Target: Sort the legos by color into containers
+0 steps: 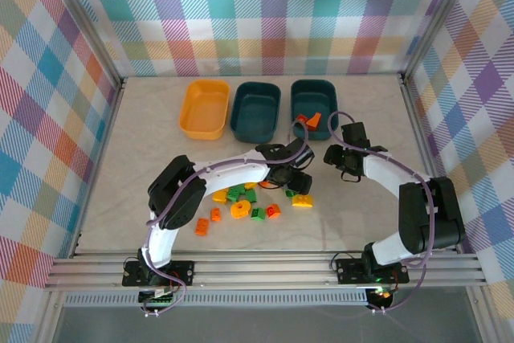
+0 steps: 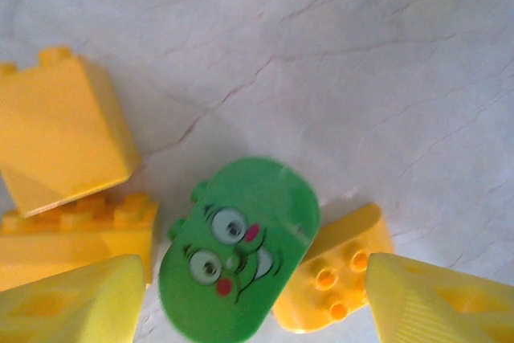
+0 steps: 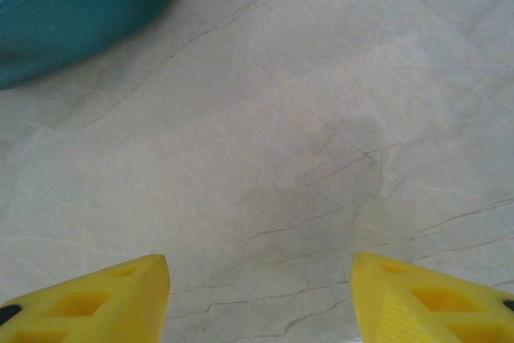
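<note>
1. Three containers line the far side of the desk [image 1: 361, 222]: a yellow tub [image 1: 205, 110], a middle teal tub [image 1: 255, 108], and a right teal tub [image 1: 317, 94] holding orange legos [image 1: 309, 119].
2. The right end effector [image 3: 261, 299] hangs near that tub over bare desk, jaws apart.
3. The left end effector [image 2: 257, 303], jaws apart, straddles the green face brick [image 2: 237, 259] in the mid-desk pile.
4. The grasp looks like the step in hand. Descend straight, because yellow legos [image 2: 333, 267] crowd both sides.
5. The brick lies print-up with its studs pointing upper-left. Its long axis runs lower-left to upper-right, so close across its narrow width.
</note>
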